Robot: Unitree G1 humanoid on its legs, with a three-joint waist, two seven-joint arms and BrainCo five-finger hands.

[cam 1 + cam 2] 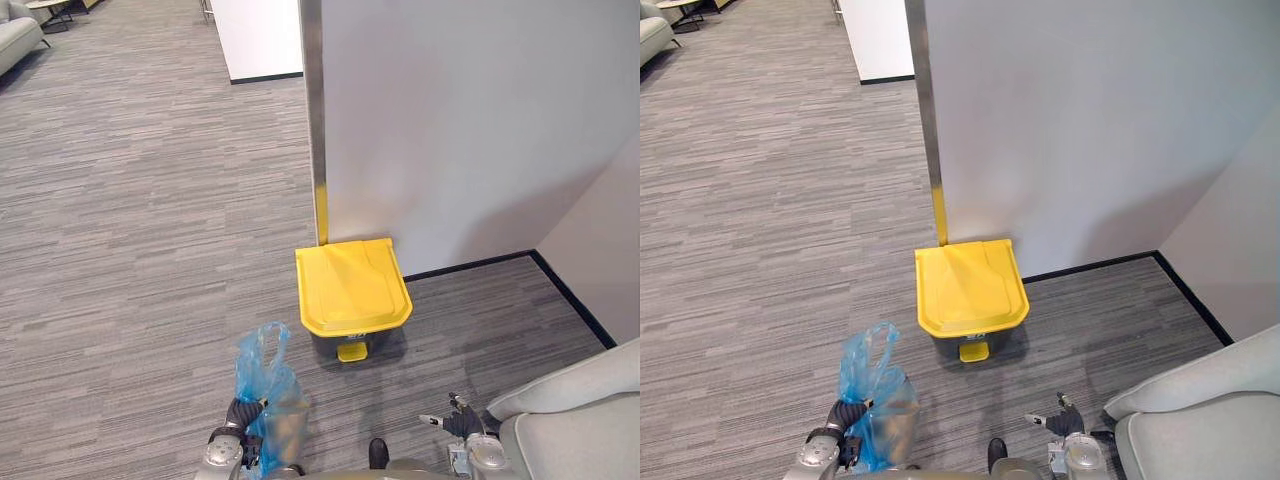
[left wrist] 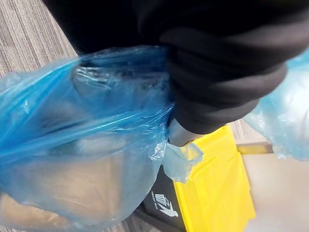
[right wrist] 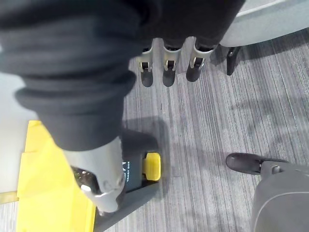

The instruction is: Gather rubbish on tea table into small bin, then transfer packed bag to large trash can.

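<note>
The left hand curls its fingers round the neck of the blue rubbish bag. Its crumpled mouth points up above them and its translucent, bulging body hangs below, long axis upright. The yellow-lidded trash can stands closed ahead of them; the right hand has straight, empty fingers.

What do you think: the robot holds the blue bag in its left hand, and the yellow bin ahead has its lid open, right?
Not quite. The lid of the yellow bin is shut, lying flat on top, as the left eye view shows. The left hand does hold the blue bag.
</note>
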